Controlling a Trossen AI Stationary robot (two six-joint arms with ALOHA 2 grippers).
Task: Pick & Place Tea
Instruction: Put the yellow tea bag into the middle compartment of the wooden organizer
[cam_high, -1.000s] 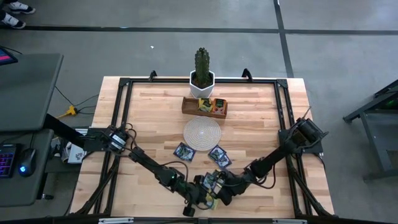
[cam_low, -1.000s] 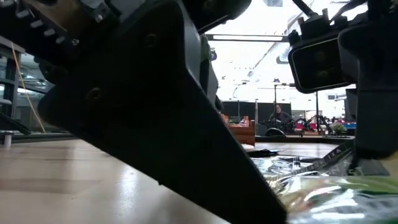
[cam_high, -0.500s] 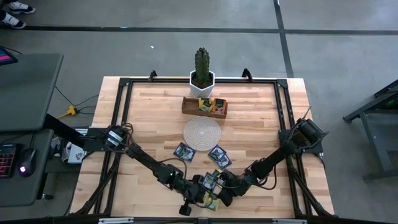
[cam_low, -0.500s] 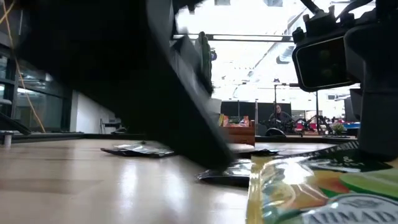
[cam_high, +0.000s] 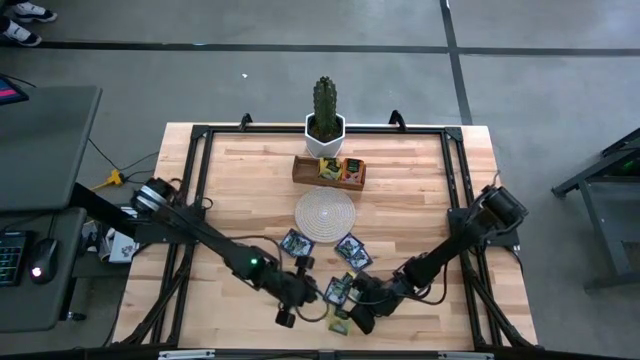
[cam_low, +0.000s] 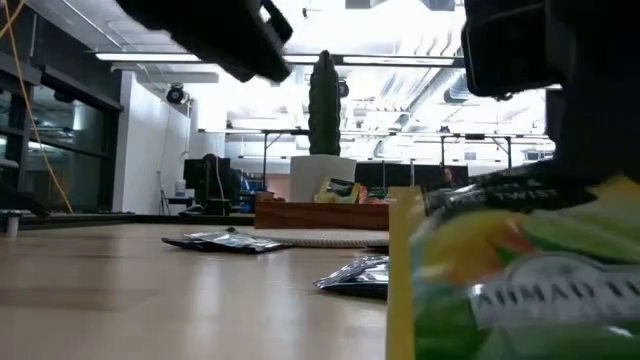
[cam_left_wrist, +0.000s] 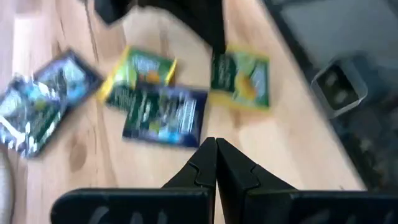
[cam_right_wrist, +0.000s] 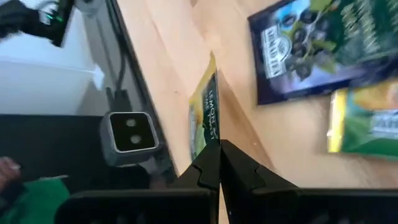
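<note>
Several tea sachets lie near the table's near edge: dark blue ones (cam_high: 295, 243) (cam_high: 352, 250) and a blue one (cam_left_wrist: 165, 115) overlapping a yellow-green one (cam_left_wrist: 140, 68). My right gripper (cam_right_wrist: 218, 149) is shut on a green-and-yellow sachet (cam_low: 520, 270), which fills the low view's right side. My left gripper (cam_left_wrist: 216, 148) is shut and holds nothing. It hovers above the blue sachet, left of my right gripper (cam_high: 347, 316). My right gripper pinches the green-and-yellow sachet between its two fingers at one edge (cam_right_wrist: 210, 138). The fingers slant down from the table's right side. The sachet stands on edge ahead of the fingertips, its printed face toward the near edge. Whether its lower edge touches the table I cannot tell.
A brown wooden tray (cam_high: 329, 171) with sachets in it stands beyond a round woven mat (cam_high: 325, 213). A potted cactus (cam_high: 324, 120) stands at the far edge. A black frame rail (cam_high: 200, 190) runs along the table's sides.
My left gripper has risen, still shut, and drawn back from the near edge toward the left, clearing the low view. My right gripper has rolled, and its sachet has turned from slanting low over the table to standing upright.
</note>
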